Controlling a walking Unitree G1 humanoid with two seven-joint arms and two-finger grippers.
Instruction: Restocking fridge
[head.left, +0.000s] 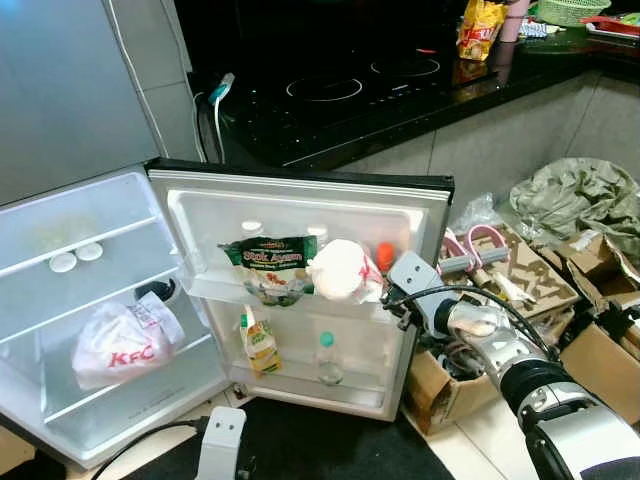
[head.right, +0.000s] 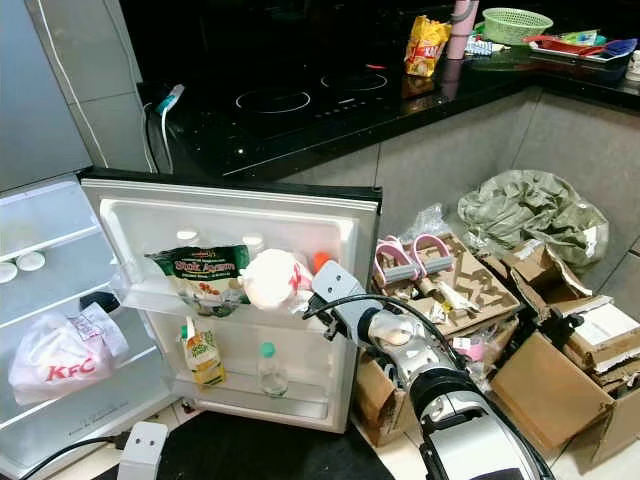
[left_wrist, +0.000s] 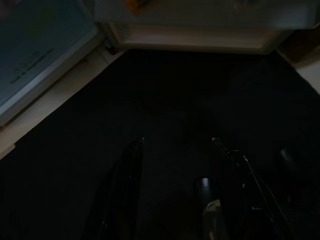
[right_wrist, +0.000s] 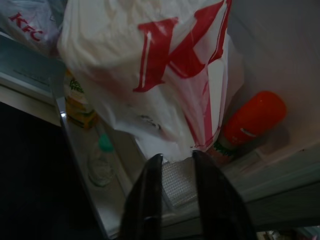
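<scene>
The right gripper (right_wrist: 175, 157) has its jaws clenched on the white bag (head.left: 340, 268) in the door shelf (head.left: 210, 290). Fridge partly stocked; releasing remains. Left gripper (left_wrist: 175, 145) hangs idle, jaws apart

"KFC" in red on the white bag (head.left: 118, 345); "Stok Ayam" on the green packet (head.left: 270, 258)

Black counter (head.left: 420, 100) — cardboard boxes (head.right: 560, 385) below
</scene>
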